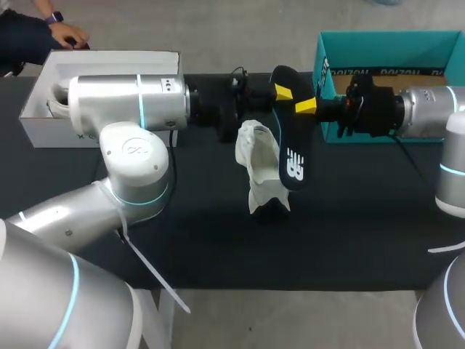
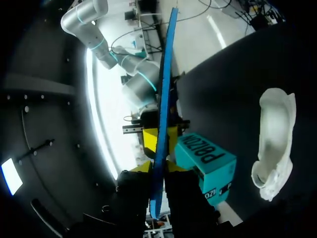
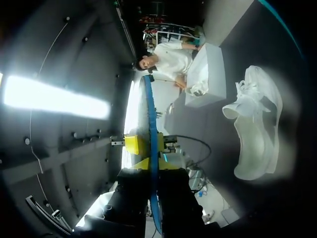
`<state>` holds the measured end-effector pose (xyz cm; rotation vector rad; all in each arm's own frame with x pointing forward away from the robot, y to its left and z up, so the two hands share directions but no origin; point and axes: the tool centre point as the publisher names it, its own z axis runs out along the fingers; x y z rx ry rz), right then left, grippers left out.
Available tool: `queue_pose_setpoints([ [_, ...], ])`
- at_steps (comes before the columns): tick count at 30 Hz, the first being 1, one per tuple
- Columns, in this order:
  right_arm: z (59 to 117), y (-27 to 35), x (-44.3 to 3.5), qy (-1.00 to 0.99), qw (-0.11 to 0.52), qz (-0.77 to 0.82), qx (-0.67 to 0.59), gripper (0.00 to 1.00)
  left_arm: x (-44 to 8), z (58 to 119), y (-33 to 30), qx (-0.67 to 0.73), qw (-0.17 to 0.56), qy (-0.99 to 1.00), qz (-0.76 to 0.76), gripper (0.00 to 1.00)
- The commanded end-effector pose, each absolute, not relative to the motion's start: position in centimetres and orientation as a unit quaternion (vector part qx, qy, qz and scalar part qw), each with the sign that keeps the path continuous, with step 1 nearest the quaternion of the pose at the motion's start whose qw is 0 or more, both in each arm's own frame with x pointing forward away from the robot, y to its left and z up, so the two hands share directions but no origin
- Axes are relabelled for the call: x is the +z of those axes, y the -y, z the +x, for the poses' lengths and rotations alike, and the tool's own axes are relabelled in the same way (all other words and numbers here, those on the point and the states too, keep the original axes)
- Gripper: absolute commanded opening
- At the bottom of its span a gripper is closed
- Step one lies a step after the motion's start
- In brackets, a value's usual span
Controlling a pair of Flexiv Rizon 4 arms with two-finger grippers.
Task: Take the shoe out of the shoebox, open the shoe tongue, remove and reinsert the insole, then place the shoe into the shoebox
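Note:
A dark insole [image 1: 290, 156] with a blue edge [image 2: 166, 74] is held flat in the air over the middle of the black table. My left gripper [image 1: 282, 92] is shut on its far end from the left, its yellow tips pressing both faces [image 2: 158, 166]. From the right, my right gripper [image 1: 306, 106] is shut on the same end, just beside the left one [image 3: 152, 163]. The white shoe [image 1: 260, 163] lies on the table below and left of the insole, apart from both grippers [image 2: 275, 134] [image 3: 255, 134]. The teal shoebox [image 1: 385, 43] stands open at the back right.
A white box [image 1: 43, 109] with white contents stands at the back left, behind my left arm. A person's hand [image 1: 69, 33] rests by its far corner. The black table [image 1: 341, 233] stretches in front of the shoe.

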<state>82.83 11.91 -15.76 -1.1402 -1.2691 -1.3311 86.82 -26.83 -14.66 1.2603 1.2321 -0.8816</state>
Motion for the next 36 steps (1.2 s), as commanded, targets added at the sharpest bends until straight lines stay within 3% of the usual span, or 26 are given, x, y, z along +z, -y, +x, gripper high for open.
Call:
queue_pose_setpoints([
  [1, 82.7, -11.9, -16.0, 0.517, 0.470, -0.466, -0.543, 0.00, -14.6, 87.0, 27.4, -0.369, 0.543, -0.529, 0.537, 0.00],
  [3, 82.7, -11.6, -15.9, 0.518, 0.467, -0.467, -0.543, 0.37, -14.7, 87.0, 27.4, -0.369, 0.537, -0.536, 0.537, 0.00],
  [5, 82.7, -11.2, -15.9, 0.516, 0.463, -0.473, -0.543, 0.45, -15.0, 87.1, 27.3, -0.366, 0.528, -0.547, 0.537, 0.00],
  [6, 82.7, -11.0, -15.9, 0.518, 0.460, -0.476, -0.542, 0.69, -15.2, 87.1, 27.2, -0.365, 0.523, -0.552, 0.537, 0.00],
  [7, 82.7, -10.7, -15.9, 0.516, 0.456, -0.484, -0.540, 1.00, -15.3, 87.1, 27.0, -0.363, 0.518, -0.558, 0.537, 0.00],
  [26, 83.9, -2.8, -18.0, 0.597, 0.281, -0.641, -0.393, 1.00, -15.7, 85.5, 23.8, -0.406, 0.441, -0.642, 0.478, 0.00],
  [36, 83.9, 2.0, -16.7, 0.613, 0.242, -0.671, -0.339, 1.00, -16.0, 85.2, 23.1, -0.415, 0.434, -0.650, 0.466, 0.00],
])
